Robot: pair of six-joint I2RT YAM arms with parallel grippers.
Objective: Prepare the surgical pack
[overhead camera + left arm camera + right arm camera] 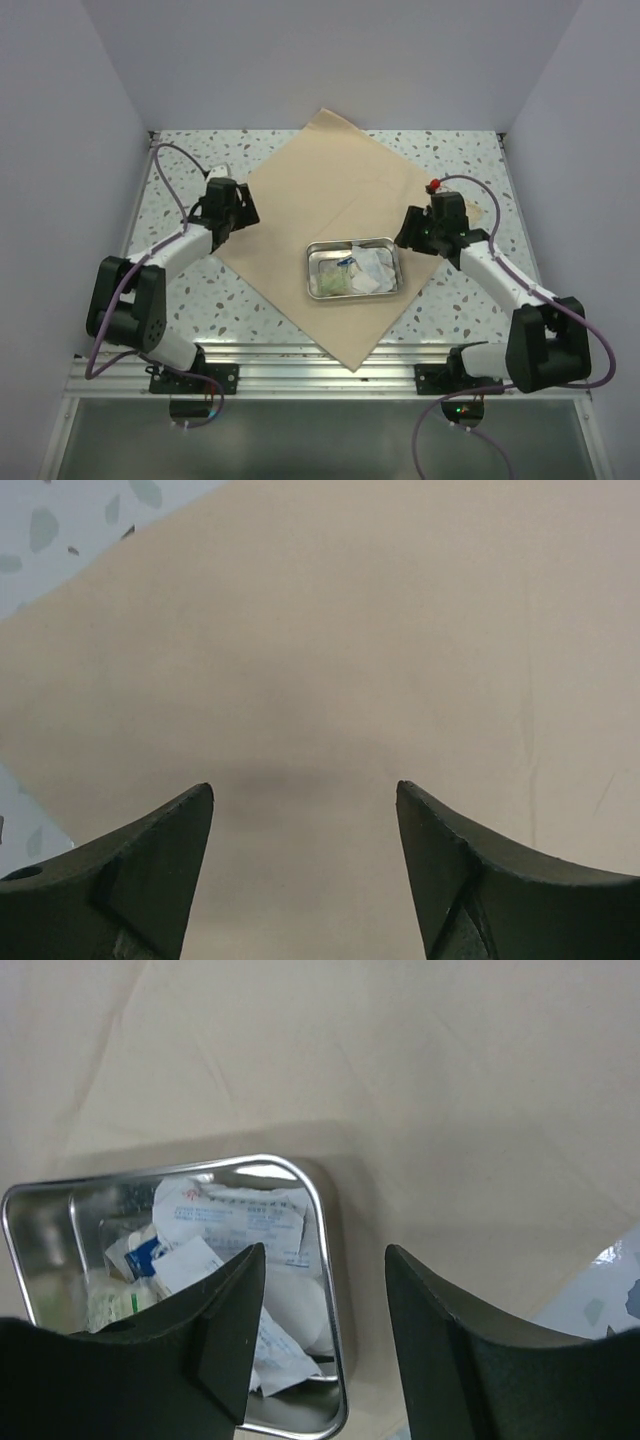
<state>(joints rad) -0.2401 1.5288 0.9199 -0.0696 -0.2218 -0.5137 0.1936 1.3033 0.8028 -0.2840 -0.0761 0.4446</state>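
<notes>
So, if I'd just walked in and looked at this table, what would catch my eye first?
A big tan wrap sheet lies like a diamond across the speckled table, with a small steel tray of white gauze packets near its middle. A robot arm flanks it on each side: the left gripper hovers at the sheet's left corner and the right gripper just right of the tray, both open and empty.

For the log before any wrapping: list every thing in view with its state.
wrap sheet: spread open, unfolded, lying flat
steel tray: upright on the sheet, uncovered
gauze packets: loose in the tray
left gripper: open, empty, over the sheet
right gripper: open, empty, over the sheet by the tray
</notes>
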